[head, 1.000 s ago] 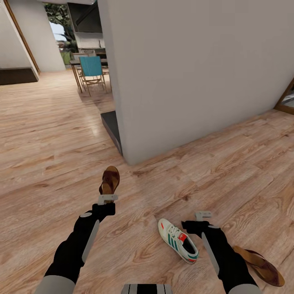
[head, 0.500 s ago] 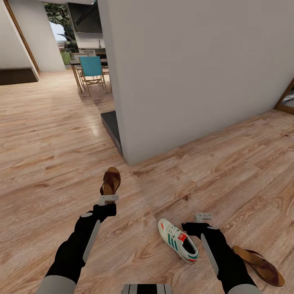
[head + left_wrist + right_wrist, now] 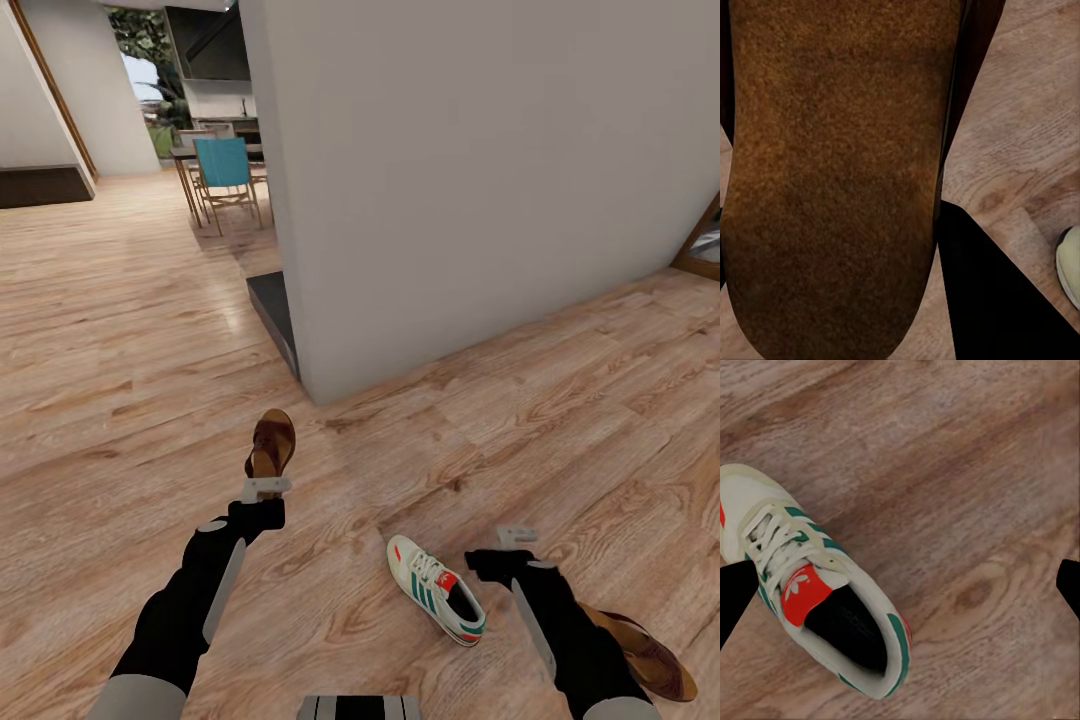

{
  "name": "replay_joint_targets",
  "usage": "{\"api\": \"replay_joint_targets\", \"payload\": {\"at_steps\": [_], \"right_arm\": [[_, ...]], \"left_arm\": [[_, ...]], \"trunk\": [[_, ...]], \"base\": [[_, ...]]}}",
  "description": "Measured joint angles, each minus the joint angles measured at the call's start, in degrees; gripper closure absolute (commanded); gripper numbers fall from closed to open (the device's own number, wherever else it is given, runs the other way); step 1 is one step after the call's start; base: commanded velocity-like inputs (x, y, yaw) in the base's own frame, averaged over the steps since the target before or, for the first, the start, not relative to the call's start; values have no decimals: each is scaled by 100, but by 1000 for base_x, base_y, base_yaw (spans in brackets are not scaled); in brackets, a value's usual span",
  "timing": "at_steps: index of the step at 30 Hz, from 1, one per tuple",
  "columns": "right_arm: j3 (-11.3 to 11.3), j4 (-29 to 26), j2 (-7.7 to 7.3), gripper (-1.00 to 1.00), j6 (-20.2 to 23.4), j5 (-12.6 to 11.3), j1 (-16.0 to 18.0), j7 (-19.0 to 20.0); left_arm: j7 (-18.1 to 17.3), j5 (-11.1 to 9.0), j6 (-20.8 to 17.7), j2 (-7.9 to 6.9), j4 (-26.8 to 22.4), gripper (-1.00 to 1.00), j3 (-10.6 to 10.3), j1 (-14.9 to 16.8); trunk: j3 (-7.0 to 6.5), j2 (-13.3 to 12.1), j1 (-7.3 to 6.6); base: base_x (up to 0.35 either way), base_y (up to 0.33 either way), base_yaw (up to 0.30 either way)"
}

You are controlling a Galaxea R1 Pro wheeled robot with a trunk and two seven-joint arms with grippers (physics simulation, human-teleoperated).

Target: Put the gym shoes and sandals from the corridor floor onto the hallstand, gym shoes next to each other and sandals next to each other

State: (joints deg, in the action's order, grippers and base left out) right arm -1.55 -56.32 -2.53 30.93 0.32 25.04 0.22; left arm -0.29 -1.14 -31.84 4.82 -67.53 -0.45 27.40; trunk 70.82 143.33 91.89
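Right gripper [image 3: 517, 537], jaws open and empty, hovers just right of gym shoe [image 3: 436, 588] on corridor floor [image 3: 560, 420]; shoe's long axis runs diagonally, toe far-left. Second sandal [image 3: 655, 660] lies behind right arm. Farther out, left gripper [image 3: 264, 487] clamps sandal [image 3: 271, 444]

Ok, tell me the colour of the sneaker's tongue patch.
Red-orange on the white sneaker, clearest in the right wrist view.
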Motion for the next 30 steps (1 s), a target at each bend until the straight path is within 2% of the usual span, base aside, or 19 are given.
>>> {"api": "replay_joint_targets", "payload": {"at_steps": [3, 7, 10, 24, 30], "right_arm": [[153, 166, -91, -100, -182, 74, -1, 2], [600, 441, -201, -100, -567, 331, -1, 8], [765, 517, -225, -100, -701, 415, -1, 6], [824, 544, -227, -100, -744, 445, -1, 2], [824, 545, -225, -100, -741, 451, 0, -6]], "left_arm": [[0, 0, 0, 0, 0, 100, 0, 1], [0, 0, 1, 0, -5, 100, -1, 1], [0, 0, 1, 0, -7, 100, -1, 1], [0, -1, 1, 0, -7, 100, 0, 1], [0, -1, 1, 0, -8, 100, 0, 0]], "trunk": [[0, 0, 0], [0, 0, 0], [0, 0, 0], [0, 0, 0], [6, 0, 0]], "base": [[0, 0, 0], [0, 0, 0], [0, 0, 0], [0, -59, 1], [0, -38, 139]]}}
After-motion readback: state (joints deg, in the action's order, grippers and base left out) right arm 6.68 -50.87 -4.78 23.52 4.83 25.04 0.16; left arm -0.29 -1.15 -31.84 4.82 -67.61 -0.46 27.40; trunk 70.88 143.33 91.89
